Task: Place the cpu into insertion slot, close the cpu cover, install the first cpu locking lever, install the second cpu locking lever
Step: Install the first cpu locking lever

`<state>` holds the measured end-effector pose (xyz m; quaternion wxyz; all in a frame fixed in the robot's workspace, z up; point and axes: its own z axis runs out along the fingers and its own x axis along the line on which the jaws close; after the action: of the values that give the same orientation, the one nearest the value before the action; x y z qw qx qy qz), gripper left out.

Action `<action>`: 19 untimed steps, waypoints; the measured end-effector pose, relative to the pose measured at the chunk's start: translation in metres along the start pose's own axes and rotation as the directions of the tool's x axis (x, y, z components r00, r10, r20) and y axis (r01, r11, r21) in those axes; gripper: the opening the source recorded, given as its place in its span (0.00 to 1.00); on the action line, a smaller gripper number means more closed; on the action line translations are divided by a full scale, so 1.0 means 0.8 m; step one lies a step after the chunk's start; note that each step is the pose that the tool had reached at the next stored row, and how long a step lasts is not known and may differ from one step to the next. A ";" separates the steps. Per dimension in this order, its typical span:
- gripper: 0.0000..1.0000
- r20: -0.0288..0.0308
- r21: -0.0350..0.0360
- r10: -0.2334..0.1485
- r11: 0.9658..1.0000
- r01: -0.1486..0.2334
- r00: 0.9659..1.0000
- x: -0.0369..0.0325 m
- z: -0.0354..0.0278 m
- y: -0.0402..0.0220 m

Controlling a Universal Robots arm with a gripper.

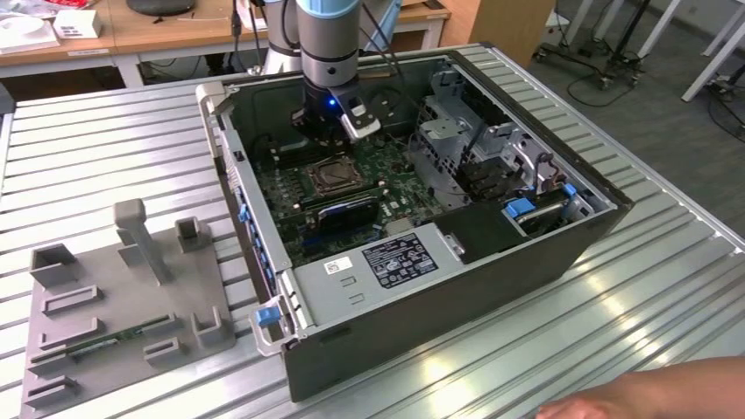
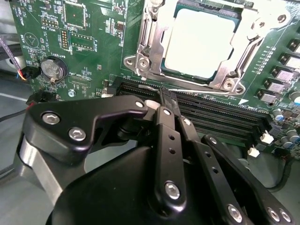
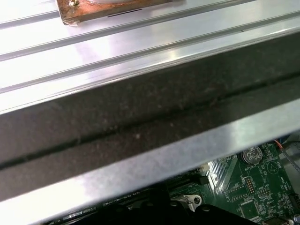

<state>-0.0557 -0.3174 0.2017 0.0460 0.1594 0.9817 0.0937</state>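
In the second wrist view the cpu [image 2: 199, 42] lies flat in the insertion slot [image 2: 140, 63], its pale metal top showing through the cut-out of the cpu cover [image 2: 243, 44], which is down over it. A thin silvery locking lever [image 2: 206, 90] runs along the socket's edge beside the memory slots. My gripper [image 2: 168, 99] has its black fingers pressed together, tips right at that lever; nothing is visibly held. In the exterior view the gripper [image 1: 331, 122] hangs inside the open computer case, just behind the insertion slot [image 1: 330, 177].
The case walls [image 1: 233, 175] enclose the board, with a drive cage [image 1: 466, 148] and power supply [image 1: 396, 257] close by. A grey fixture [image 1: 117, 297] stands on the slatted table [image 1: 117, 140]. A person's hand [image 1: 652, 397] is at the front edge. Coin battery [image 2: 51, 68].
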 end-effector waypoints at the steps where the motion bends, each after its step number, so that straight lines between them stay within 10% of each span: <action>1: 0.10 0.001 0.002 0.000 1.000 0.000 1.000 0.0000 0.0003 0.0000; 19: 0.10 0.034 0.024 -0.021 1.000 0.020 0.999 0.0009 0.0045 -0.0011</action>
<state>-0.0562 -0.3174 0.1980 0.0617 0.1515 0.9834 0.0789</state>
